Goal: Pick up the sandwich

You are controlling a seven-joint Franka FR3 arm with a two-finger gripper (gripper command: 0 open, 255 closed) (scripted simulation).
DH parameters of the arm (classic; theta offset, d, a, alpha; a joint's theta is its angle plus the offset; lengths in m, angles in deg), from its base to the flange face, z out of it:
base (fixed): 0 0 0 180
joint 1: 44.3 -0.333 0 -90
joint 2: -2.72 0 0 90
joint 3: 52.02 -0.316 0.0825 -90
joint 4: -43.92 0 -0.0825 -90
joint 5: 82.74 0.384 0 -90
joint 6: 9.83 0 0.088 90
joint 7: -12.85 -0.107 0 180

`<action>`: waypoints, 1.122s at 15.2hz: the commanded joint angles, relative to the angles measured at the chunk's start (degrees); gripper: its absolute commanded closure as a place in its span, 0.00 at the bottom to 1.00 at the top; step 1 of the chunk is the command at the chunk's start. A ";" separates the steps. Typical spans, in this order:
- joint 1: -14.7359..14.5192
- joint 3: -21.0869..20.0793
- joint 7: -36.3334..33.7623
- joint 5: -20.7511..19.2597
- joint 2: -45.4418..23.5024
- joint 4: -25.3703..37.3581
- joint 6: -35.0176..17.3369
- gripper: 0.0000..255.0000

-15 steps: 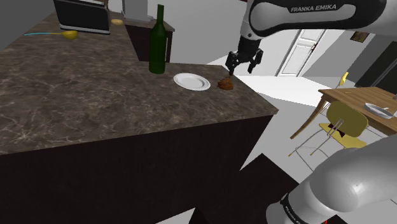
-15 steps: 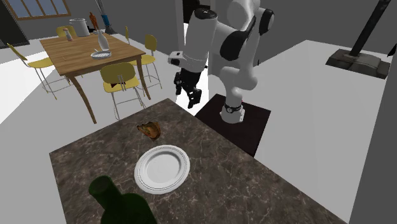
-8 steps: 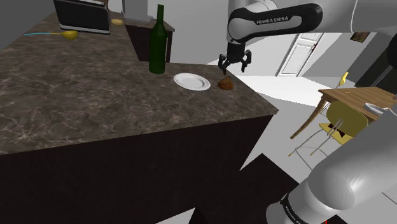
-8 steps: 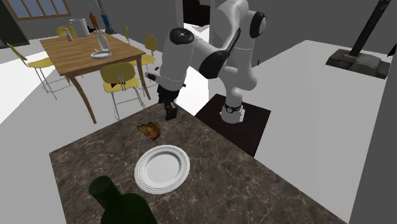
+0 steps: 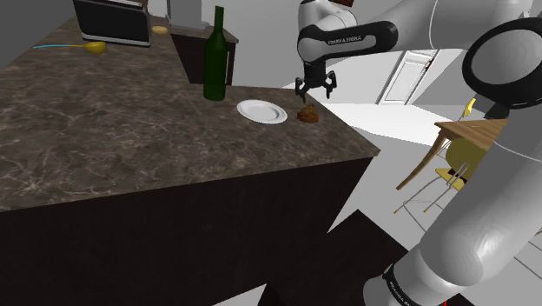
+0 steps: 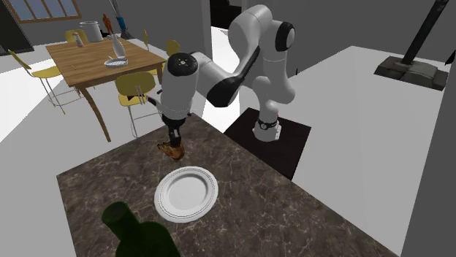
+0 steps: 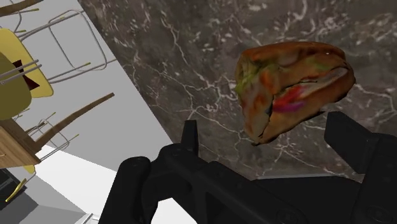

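Hovering claw (image 7: 264,130) over sandwich (image 7: 292,86), fingers (image 7: 348,139) apart, nothing held. Sandwich just beside plate (image 5: 261,111). Likely light, soft, squashy, filling loose: pinch bread sides mid-length, gentle squeeze.

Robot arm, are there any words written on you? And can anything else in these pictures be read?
"FRANKA EMIKA": white letters on the dark band of the arm in the shoulder view, small but just readable.
Small white lettering on the base joint at that view's lower edge: too small to read.
Bottle and plate: no writing shows on them.
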 commanded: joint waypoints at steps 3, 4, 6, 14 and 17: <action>0.09 0.13 -1.28 -0.50 -0.73 -1.92 -2.36 0.00; 0.11 0.15 -1.59 -0.62 -0.88 -2.47 -2.99 0.00; 0.13 0.17 -1.76 -0.68 -0.97 -2.78 -3.35 0.00; 0.12 0.17 -1.72 -0.68 -1.10 -2.55 -3.26 1.00; 0.10 0.14 -1.46 -0.57 -0.81 -2.24 -2.73 1.00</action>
